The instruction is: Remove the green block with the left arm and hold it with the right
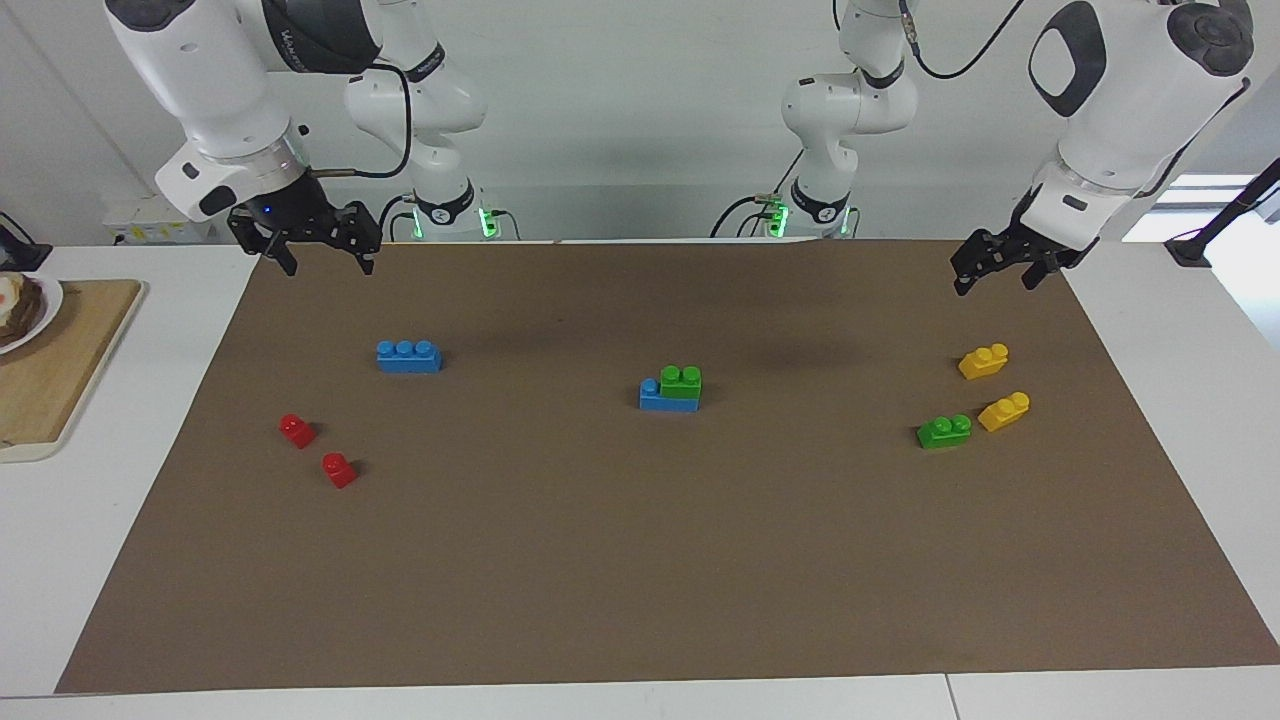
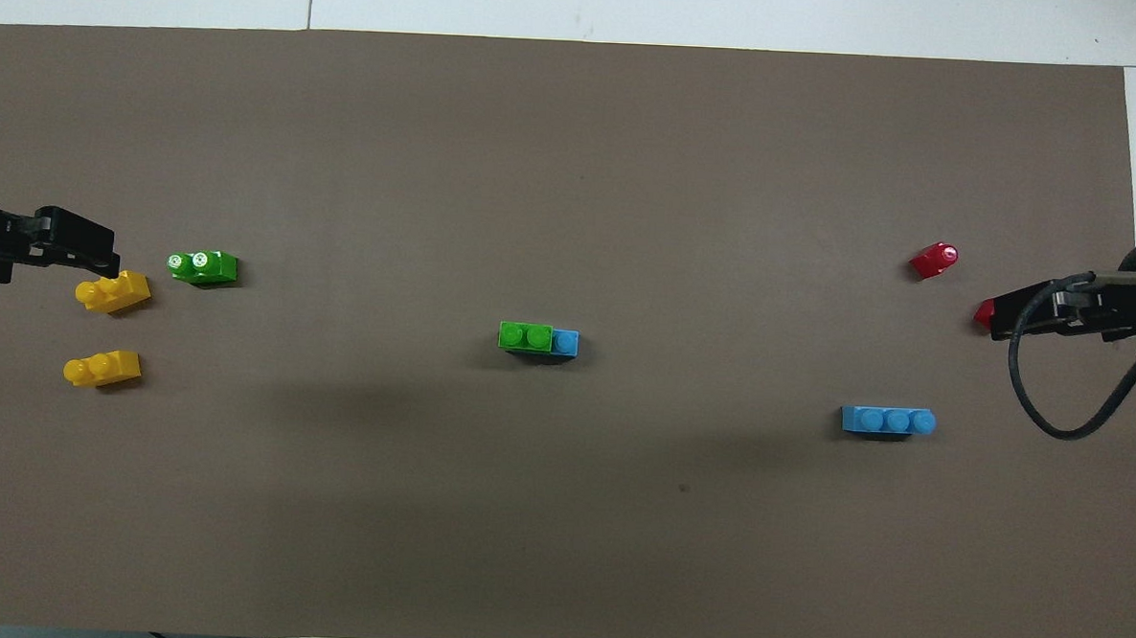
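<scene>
A green block [image 1: 681,381] [image 2: 525,336] is stacked on one end of a blue three-stud brick [image 1: 655,398] [image 2: 565,343] in the middle of the brown mat. A second green block [image 1: 944,431] [image 2: 202,266] lies loose toward the left arm's end, beside two yellow bricks. My left gripper [image 1: 995,278] [image 2: 92,248] hangs open and empty over the mat's edge at the robots' end, above the yellow bricks' side. At the other end, my right gripper [image 1: 328,262] [image 2: 1009,317] is also open, empty and raised.
Two yellow bricks [image 1: 983,361] [image 1: 1004,411] lie by the loose green one. A separate blue brick [image 1: 408,356] and two red blocks [image 1: 297,430] [image 1: 339,470] sit toward the right arm's end. A wooden board [image 1: 60,360] with a plate lies off the mat.
</scene>
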`<action>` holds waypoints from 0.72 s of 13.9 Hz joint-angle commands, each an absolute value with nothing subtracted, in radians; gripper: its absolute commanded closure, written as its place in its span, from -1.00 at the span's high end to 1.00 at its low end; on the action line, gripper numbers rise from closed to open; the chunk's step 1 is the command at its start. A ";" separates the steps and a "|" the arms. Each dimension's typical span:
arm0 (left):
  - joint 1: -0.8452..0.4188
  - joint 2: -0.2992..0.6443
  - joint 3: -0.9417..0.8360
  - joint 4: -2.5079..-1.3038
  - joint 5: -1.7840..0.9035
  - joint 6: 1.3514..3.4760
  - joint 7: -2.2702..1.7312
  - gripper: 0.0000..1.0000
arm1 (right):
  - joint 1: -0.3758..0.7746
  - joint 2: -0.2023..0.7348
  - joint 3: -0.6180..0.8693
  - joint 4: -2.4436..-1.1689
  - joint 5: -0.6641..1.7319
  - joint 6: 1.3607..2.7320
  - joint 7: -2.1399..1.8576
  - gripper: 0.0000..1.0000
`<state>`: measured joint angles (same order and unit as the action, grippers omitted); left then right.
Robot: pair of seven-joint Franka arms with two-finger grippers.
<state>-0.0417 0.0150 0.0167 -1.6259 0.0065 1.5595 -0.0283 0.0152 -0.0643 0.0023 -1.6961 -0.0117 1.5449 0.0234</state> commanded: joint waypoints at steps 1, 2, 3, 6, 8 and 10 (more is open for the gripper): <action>-0.040 0.026 0.017 -1.608 -0.005 1.559 -0.011 1.00 | -0.005 -0.061 0.015 -1.686 -0.014 1.539 0.038 1.00; -0.040 0.026 0.017 -1.608 -0.005 1.559 -0.011 1.00 | -0.005 -0.061 0.015 -1.686 -0.014 1.539 0.040 1.00; -0.040 0.026 0.017 -1.609 -0.005 1.559 -0.011 1.00 | -0.005 -0.061 0.015 -1.686 -0.014 1.539 0.043 1.00; -0.041 0.025 0.017 -1.612 -0.005 1.560 -0.012 1.00 | -0.005 -0.061 0.015 -1.686 -0.014 1.539 0.044 1.00; -0.041 0.025 0.017 -1.612 -0.005 1.560 -0.012 1.00 | -0.005 -0.061 0.015 -1.686 -0.014 1.539 0.054 1.00; -0.040 0.025 0.017 -1.612 -0.005 1.566 -0.012 1.00 | -0.002 -0.061 0.015 -1.686 -0.014 1.540 0.148 1.00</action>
